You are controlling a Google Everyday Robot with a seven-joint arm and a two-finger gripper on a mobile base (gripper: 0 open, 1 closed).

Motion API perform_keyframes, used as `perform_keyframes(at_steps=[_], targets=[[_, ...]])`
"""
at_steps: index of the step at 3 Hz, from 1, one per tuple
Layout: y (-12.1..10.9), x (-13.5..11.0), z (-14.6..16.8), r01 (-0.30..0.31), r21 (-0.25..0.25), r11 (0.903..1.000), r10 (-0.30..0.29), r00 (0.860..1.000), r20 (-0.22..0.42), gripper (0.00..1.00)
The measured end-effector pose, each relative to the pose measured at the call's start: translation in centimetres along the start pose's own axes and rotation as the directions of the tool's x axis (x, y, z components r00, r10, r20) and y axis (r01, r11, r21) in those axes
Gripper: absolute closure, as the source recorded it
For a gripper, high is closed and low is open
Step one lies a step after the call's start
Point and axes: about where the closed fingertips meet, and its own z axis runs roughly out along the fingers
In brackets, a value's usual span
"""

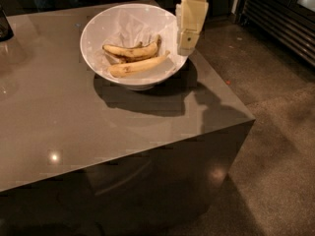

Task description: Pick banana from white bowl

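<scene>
A large white bowl [98, 28] stands on the grey table [59, 117] toward its far right. In it lie two bananas. The pale, fairly straight banana [139, 65] lies nearer the front. A more curved banana with dark streaks [130, 51] lies just behind it. A crumpled white paper [129, 24] lies at the back of the bowl. My cream-coloured gripper [187, 47] hangs over the bowl's right rim, pointing down, just right of the bananas' tips and above them.
The table's right edge [224, 85] runs close to the bowl, with bare brown floor [275, 132] beyond. A dark slatted unit [280, 18] stands at the far right. A dark object [5, 26] sits at the table's far left edge.
</scene>
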Motion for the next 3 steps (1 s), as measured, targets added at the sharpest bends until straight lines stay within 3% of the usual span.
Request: perform_keyframes(at_steps=[1,3], targets=[[-0.25,-1.28,1.51,0.018,-0.031,0.9994,-0.017,1.000,0.012,0.17],[-0.77,-1.68,2.47,0.016,-0.043,0.9989,-0.015,1.000,0.018,0.28]])
